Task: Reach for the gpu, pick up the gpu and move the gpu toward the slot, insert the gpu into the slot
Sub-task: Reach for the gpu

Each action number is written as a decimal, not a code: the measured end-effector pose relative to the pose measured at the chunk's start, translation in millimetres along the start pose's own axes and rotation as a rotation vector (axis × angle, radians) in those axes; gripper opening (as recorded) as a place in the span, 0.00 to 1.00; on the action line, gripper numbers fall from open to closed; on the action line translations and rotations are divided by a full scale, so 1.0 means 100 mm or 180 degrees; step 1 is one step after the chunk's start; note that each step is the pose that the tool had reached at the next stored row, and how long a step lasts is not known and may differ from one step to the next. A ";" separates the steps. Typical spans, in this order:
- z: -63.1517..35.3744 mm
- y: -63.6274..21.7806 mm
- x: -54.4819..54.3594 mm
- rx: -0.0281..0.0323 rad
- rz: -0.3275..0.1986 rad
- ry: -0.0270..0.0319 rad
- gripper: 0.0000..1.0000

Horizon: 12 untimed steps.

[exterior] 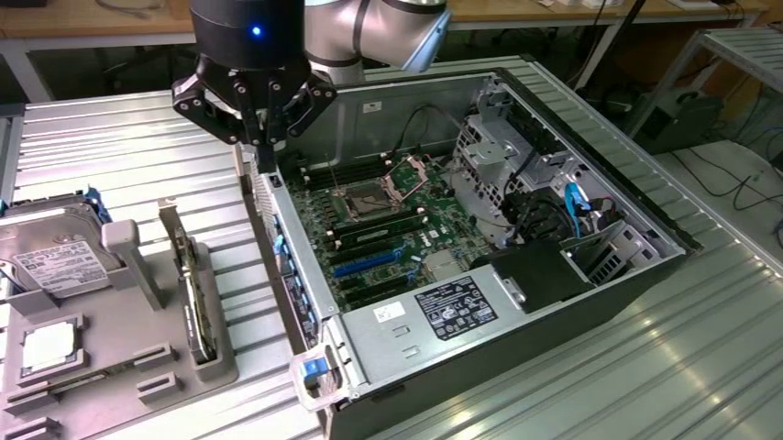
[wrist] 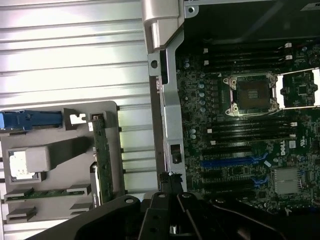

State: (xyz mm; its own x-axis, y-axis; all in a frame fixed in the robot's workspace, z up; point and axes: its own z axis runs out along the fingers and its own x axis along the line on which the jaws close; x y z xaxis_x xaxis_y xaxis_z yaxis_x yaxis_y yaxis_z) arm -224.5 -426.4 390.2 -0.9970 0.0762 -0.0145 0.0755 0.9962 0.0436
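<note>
a white dell mark shows on the green motherboard (wrist: 200,100) inside the open computer case (exterior: 380,110). the black label on the power supply (exterior: 450,309) and the white label on the hard drive (exterior: 49,261) are too small to read. the grey holder tray (exterior: 116,371) beside the case holds the hard drive, a processor chip (exterior: 49,346) and the gpu (exterior: 196,302), which stands on edge, well apart from the blue slot (exterior: 365,264). the gripper (exterior: 260,158) hangs over the case wall facing the tray, jaws together, holding nothing.
</note>
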 end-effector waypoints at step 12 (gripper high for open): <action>0.003 -0.048 0.10 0.0000 0.0000 0.0003 0.11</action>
State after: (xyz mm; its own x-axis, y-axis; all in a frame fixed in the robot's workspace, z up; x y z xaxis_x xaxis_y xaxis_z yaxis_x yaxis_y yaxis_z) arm -235.0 -430.4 389.6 -0.9970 0.0763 -0.0134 0.0756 0.9962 0.0435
